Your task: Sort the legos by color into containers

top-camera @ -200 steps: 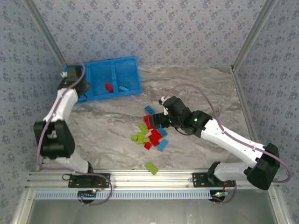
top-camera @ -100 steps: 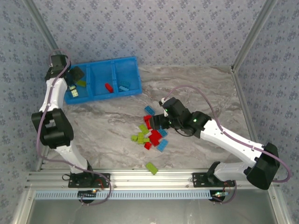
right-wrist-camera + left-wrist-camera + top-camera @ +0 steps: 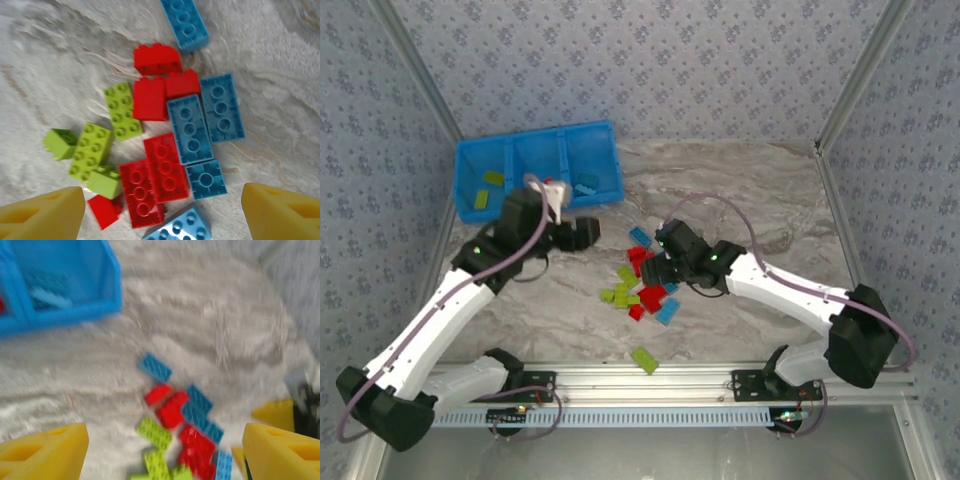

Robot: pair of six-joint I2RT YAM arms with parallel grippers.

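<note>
The legos lie in a loose pile of red, light blue and lime green bricks mid-table. In the right wrist view, two red bricks lie between the open fingers of my right gripper, which hovers over the pile. My left gripper hangs open and empty left of the pile, its view blurred; red and green bricks show between its fingers. The containers are three compartments of a blue bin: left holds two green bricks, middle a red one, right a blue one.
One lime green brick lies alone near the front rail. A blue brick sits at the pile's far edge. Patterned walls and metal posts close in the table at the back and sides. Bare marble stretches to the right.
My left gripper opened over the bin's left compartment, where two green bricks now lie, then swung right and up toward the pile. My right gripper sank lower over the pile.
</note>
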